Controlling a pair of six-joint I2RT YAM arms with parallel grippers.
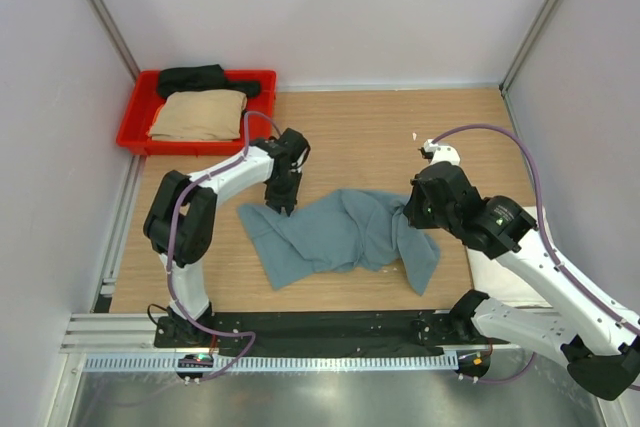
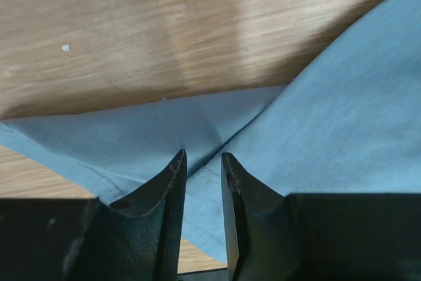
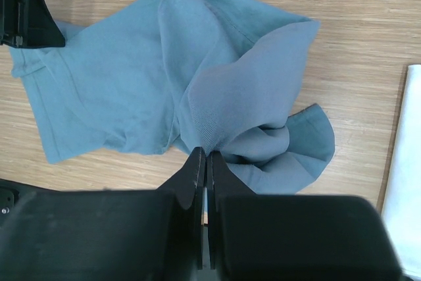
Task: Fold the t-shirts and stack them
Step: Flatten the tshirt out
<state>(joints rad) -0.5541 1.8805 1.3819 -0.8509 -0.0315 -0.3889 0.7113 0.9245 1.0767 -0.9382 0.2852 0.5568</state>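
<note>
A dusty teal-blue t-shirt (image 1: 340,232) lies crumpled across the middle of the wooden table. My left gripper (image 1: 280,205) is down at its upper left corner. In the left wrist view its fingers (image 2: 202,156) stand a narrow gap apart over a raised ridge of the blue cloth (image 2: 329,116). My right gripper (image 1: 415,215) is at the shirt's right side. The right wrist view shows it (image 3: 206,153) shut on a bunched fold of the shirt (image 3: 131,77), which pulls up toward the fingertips.
A red tray (image 1: 135,132) at the back left holds a folded tan shirt (image 1: 200,115) and a black shirt (image 1: 195,77). A white shirt (image 1: 500,272) lies at the right edge under my right arm; its edge (image 3: 408,162) shows in the right wrist view.
</note>
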